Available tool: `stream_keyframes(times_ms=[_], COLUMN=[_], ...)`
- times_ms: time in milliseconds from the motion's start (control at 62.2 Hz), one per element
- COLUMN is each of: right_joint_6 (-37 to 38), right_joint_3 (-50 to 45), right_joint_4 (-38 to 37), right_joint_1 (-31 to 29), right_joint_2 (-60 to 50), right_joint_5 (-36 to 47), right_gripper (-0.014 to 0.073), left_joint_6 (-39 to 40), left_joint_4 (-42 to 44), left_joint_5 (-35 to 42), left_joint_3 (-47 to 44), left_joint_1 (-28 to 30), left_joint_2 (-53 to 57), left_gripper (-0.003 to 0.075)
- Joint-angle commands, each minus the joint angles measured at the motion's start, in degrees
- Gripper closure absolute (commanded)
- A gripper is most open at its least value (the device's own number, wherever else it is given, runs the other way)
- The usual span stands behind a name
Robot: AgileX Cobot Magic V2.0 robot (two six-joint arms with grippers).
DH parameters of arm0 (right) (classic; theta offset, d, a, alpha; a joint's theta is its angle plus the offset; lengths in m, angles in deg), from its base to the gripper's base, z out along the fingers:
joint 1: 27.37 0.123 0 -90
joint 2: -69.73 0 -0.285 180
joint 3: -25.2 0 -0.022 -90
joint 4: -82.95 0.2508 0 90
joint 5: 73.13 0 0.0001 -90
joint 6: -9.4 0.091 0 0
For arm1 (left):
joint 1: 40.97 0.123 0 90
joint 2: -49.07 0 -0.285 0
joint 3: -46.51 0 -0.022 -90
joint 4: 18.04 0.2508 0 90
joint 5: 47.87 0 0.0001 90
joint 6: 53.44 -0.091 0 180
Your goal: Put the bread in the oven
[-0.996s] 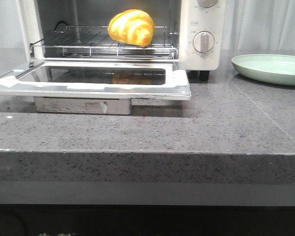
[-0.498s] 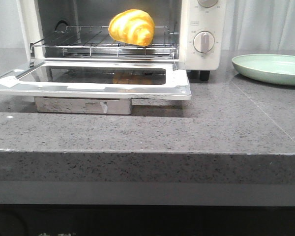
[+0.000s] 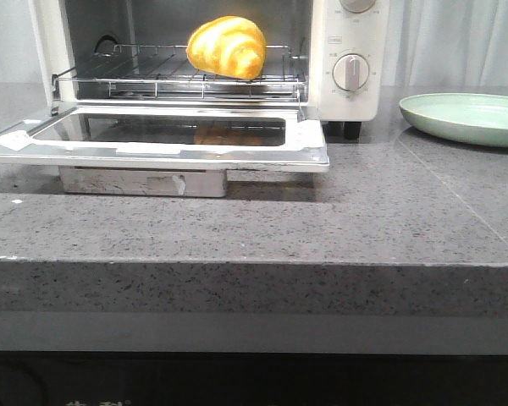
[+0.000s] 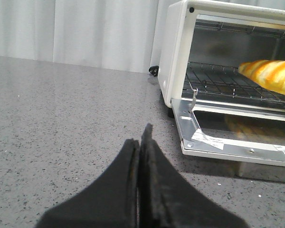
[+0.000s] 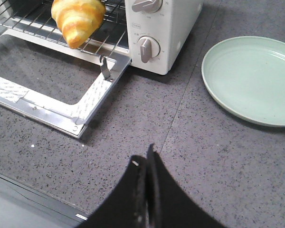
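I see the bread (image 3: pixel 227 47) sitting on the wire rack (image 3: pixel 152 78) inside the oven (image 3: pixel 347 93), whose door (image 3: pixel 309 144) hangs open, while my left gripper (image 4: pixel 140 142) and right gripper (image 5: pixel 147 164) are both pressed shut on nothing above the gray counter (image 3: pixel 364 220), the green plate (image 3: pixel 466 118) beside the oven.

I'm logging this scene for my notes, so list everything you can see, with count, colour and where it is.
bread: one, golden-yellow with orange-brown stripes, on the wire rack inside the oven.
oven: one, cream-white, at the back of the counter, door dropped open.
wire rack: one, metal, inside the oven.
knobs: two, pale, on the oven's right panel.
plate: one, pale green, right of the oven, nothing on it.
counter: one, speckled grey.
left claw: black, shut, holding nothing.
right claw: black, shut, holding nothing.
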Motion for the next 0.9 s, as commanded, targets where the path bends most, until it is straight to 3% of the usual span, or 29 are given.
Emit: stream_keyframes(times_ms=[0, 257, 434, 659, 884], right_joint_6=[-0.49, -0.49, -0.49, -0.43, -0.43], right_joint_3=[0.46, -17.05, -31.19, -46.36, -50.31], right_joint_4=[-1.28, 2.29, 2.29, 4.55, 5.16], right_joint_1=[-0.88, -16.79, -23.83, -28.14, -29.19], right_joint_2=[-1.09, -15.19, -27.47, -39.60, -43.04], right_joint_5=[4.68, 19.40, 29.78, 40.74, 41.36], right_gripper=[0.0715, 0.0715, 0.0715, 0.0715, 0.0715], left_joint_6=[0.03, 0.03, 0.03, 0.03, 0.03], left_joint_4=[-0.51, -0.51, -0.51, -0.51, -0.51], left_joint_5=[4.50, 4.50, 4.50, 4.50, 4.50], left_joint_3=[-1.37, -1.37, -1.37, -1.37, -1.37], left_joint_1=[0.16, 0.16, 0.16, 0.16, 0.16], left_joint_2=[1.24, 1.24, 1.24, 1.24, 1.16], left_gripper=[0.0739, 0.0739, 0.0739, 0.0739, 0.0739])
